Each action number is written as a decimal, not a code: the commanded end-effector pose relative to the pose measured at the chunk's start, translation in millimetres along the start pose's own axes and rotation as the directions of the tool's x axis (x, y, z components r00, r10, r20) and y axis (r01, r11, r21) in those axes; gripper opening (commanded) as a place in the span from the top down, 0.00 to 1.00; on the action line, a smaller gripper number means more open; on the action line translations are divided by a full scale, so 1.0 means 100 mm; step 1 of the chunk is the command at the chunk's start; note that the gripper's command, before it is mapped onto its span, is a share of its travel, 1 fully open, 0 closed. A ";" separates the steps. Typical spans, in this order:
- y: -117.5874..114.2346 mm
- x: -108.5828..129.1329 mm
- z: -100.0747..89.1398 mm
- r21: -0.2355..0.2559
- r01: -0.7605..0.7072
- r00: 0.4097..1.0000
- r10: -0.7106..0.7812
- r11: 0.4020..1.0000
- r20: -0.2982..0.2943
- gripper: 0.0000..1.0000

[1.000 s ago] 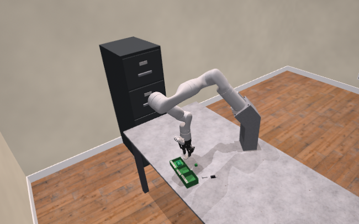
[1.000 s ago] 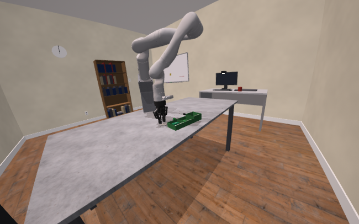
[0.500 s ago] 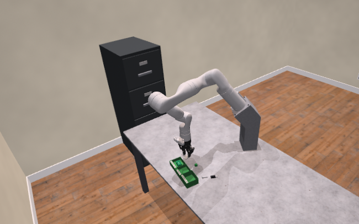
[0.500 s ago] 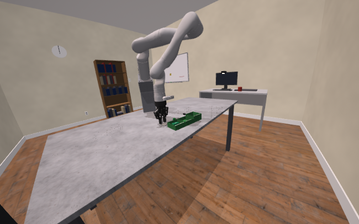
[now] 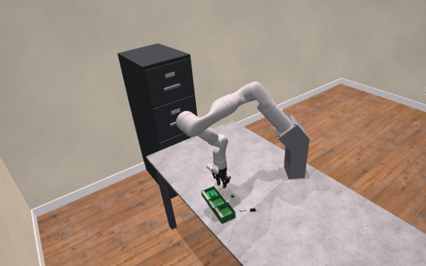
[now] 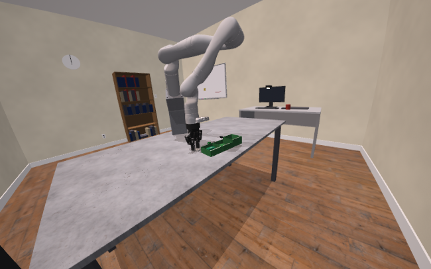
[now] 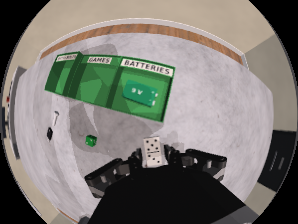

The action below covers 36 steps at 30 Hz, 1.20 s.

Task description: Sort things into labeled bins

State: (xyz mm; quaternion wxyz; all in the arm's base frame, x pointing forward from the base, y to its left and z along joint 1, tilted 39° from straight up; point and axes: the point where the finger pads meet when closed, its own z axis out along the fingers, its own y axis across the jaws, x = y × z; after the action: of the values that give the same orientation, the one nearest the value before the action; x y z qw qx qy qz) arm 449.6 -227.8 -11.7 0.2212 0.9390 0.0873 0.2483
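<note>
A white domino point(image 7: 153, 151) with black pips lies on the table, just beside the green bins. My gripper point(image 7: 153, 152) is low over it, partly open, with one finger on each side of the domino; I cannot see the fingers pressing on it. In the top view the gripper point(image 5: 223, 184) stands next to the far end of the row of three green bins point(image 5: 218, 204). The near bin is labelled BATTERIES point(image 7: 148, 64) and holds a small green thing point(image 7: 139, 91). The middle bin is labelled GAMES point(image 7: 99, 60). The third label point(image 7: 65, 58) is too small to read.
A small green die point(image 7: 91, 140) lies on the table beside the bins and also shows in the top view point(image 5: 232, 195). A grey screw point(image 5: 242, 209) and a small black thing point(image 5: 253, 209) lie further along. The table edge runs just beyond the bins. A black filing cabinet point(image 5: 158, 99) stands behind the table.
</note>
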 end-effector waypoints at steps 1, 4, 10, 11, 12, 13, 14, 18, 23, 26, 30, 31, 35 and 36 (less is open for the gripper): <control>0.00 0.00 0.00 0.000 0.000 1.000 0.000 1.000 0.000 0.59; 0.00 0.00 0.00 0.000 0.000 1.000 0.000 1.000 0.000 0.59; 0.00 0.00 0.00 0.000 0.000 1.000 0.000 1.000 0.000 0.79; 0.00 0.00 0.00 0.000 0.000 1.000 0.000 1.000 0.000 0.79; 0.00 0.00 0.00 0.000 0.000 1.000 0.000 1.000 0.000 0.79; 0.00 0.00 0.00 0.000 0.000 1.000 0.000 1.000 0.000 0.79; 0.00 0.00 0.00 0.000 0.000 1.000 0.000 1.000 0.000 0.79; 0.00 0.00 0.00 0.000 0.000 1.000 0.000 1.000 0.000 0.79; 0.00 0.00 0.00 0.000 0.000 1.000 0.000 1.000 0.000 0.79; 0.00 0.00 0.00 0.000 0.000 1.000 0.000 1.000 0.000 0.79; 0.00 0.00 0.00 0.000 0.000 1.000 0.000 1.000 0.000 0.79; 0.00 0.00 0.00 0.000 0.000 1.000 0.000 1.000 0.000 0.79; 0.00 0.00 0.00 0.000 0.000 1.000 0.000 1.000 0.000 0.79; 0.00 0.00 0.00 0.000 0.000 1.000 0.000 1.000 0.000 0.79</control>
State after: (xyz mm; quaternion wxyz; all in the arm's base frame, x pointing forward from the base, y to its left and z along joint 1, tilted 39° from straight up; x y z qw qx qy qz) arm 449.4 -227.9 -11.7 0.2214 0.9391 0.0870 0.2479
